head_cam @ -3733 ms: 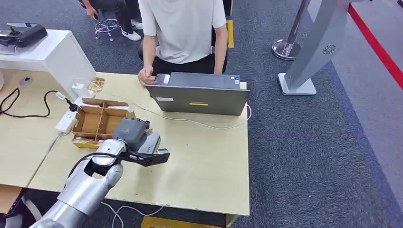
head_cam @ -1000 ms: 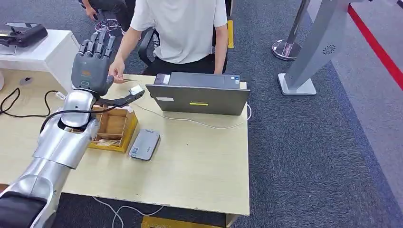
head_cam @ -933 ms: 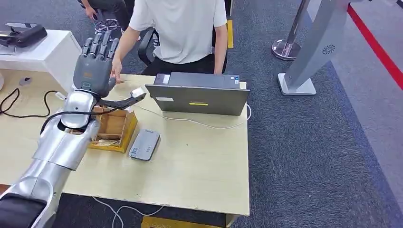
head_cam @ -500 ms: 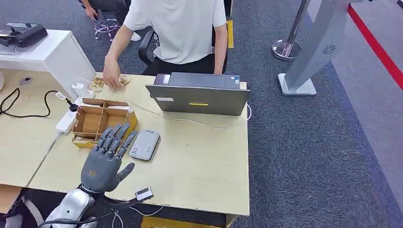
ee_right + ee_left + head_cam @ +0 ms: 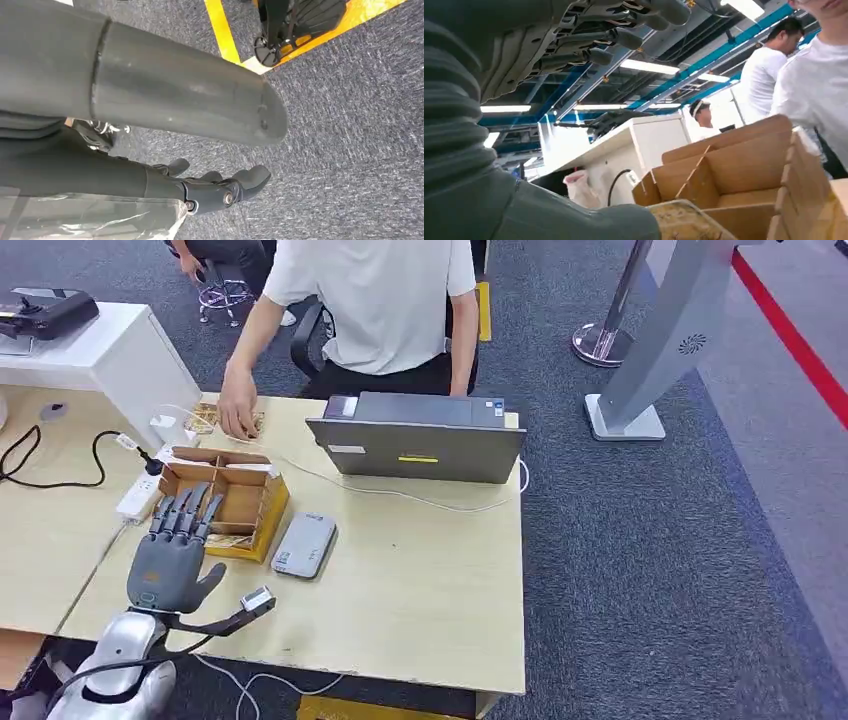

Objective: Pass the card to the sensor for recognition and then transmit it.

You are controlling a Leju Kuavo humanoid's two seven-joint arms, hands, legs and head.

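Observation:
My left hand [image 5: 170, 555] hovers over the table's front left, fingers spread and pointing away from me, holding nothing. Its fingertips reach the near wall of a divided cardboard box [image 5: 218, 498] with yellowish cards [image 5: 228, 537] in its near compartment. The left wrist view shows my fingers [image 5: 594, 35] above, the thumb [image 5: 574, 220] below, and the box [image 5: 734, 165] with a patterned card stack [image 5: 681, 222] close ahead. The grey sensor [image 5: 305, 544] lies flat just right of the box. A person's hand [image 5: 238, 418] rests on loose cards [image 5: 205, 420] at the far edge. My right hand [image 5: 220, 192] hangs over carpet, empty.
A grey laptop [image 5: 420, 436] stands at the table's far side with a white cable [image 5: 400, 495] trailing in front. A power strip [image 5: 140, 498] and a black cord [image 5: 60, 480] lie left of the box. A white cabinet [image 5: 110, 350] stands at far left. The person sits behind the laptop.
My left hand rose a little and now hovers by the box, empty. The person's hand stayed on the loose cards.

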